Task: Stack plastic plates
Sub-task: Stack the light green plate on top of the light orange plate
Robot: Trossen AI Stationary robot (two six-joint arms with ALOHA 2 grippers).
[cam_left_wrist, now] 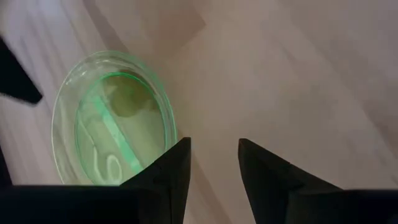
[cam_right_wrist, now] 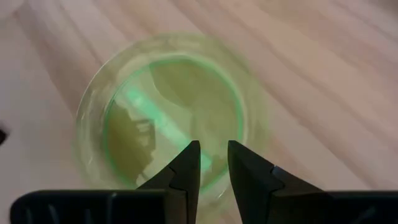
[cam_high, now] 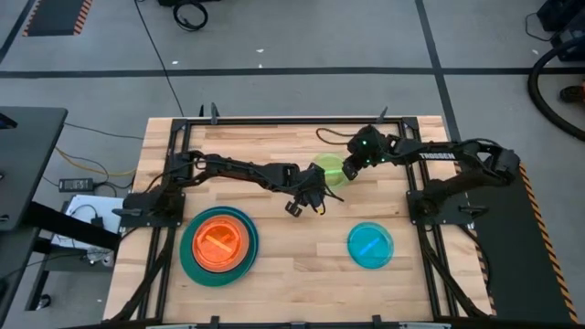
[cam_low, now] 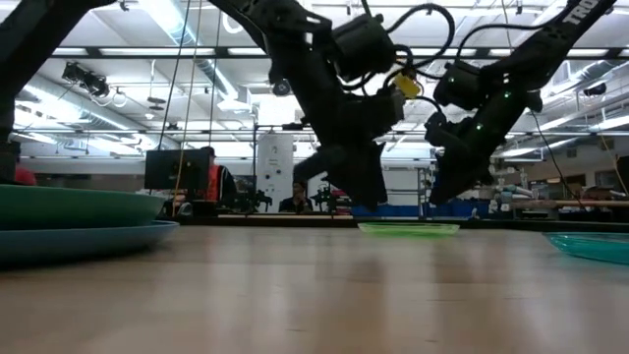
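Note:
A small translucent green plate point(cam_high: 325, 168) lies flat on the table's middle, toward the far side; it also shows in the low view point(cam_low: 408, 229). My right gripper point(cam_high: 348, 170) hovers over the plate's right part point(cam_right_wrist: 174, 106), its fingers a narrow gap apart point(cam_right_wrist: 213, 163). My left gripper point(cam_high: 307, 205) hangs just near of the plate, open over bare wood point(cam_left_wrist: 214, 162), with the green plate point(cam_left_wrist: 112, 121) beside it. An orange plate point(cam_high: 218, 242) rests on top of a stack of large teal and blue plates point(cam_high: 189, 263) at the near left. A cyan plate point(cam_high: 370, 244) lies alone at the near right.
In the low view the stack point(cam_low: 69, 218) sits at the left and the cyan plate point(cam_low: 595, 244) at the right. Bare wood lies between stack and cyan plate. The arms' bases and a black frame point(cam_high: 274, 122) edge the table. People and monitors show in the room behind.

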